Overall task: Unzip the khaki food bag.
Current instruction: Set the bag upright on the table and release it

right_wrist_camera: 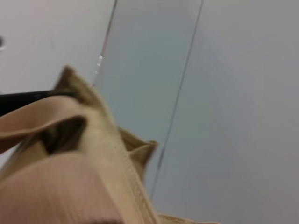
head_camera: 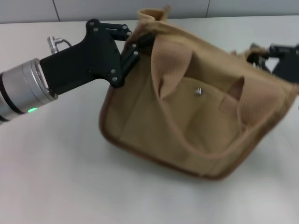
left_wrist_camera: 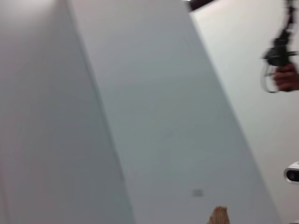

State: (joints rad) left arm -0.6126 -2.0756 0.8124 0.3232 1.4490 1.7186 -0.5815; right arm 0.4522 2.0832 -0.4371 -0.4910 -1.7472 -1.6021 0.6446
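The khaki food bag (head_camera: 187, 126) is held tilted over the white table (head_camera: 56, 177), with its front pocket flap and metal snap (head_camera: 198, 92) facing me. Two webbing handles (head_camera: 174, 65) fall over the front. My left gripper (head_camera: 134, 45) is shut on the bag's top edge at its far left corner. My right gripper (head_camera: 259, 53) is at the bag's top right end, touching or very near the fabric. The zipper is hidden. The right wrist view shows the bag's tan edge and a handle (right_wrist_camera: 70, 177) close up. A sliver of tan fabric (left_wrist_camera: 218, 217) shows in the left wrist view.
Grey wall panels (head_camera: 28, 9) run behind the table. The left wrist view shows wall panels and, far off, a person's hand (left_wrist_camera: 286, 77) holding a dark device. A thin black bar (right_wrist_camera: 23, 99) crosses behind the bag in the right wrist view.
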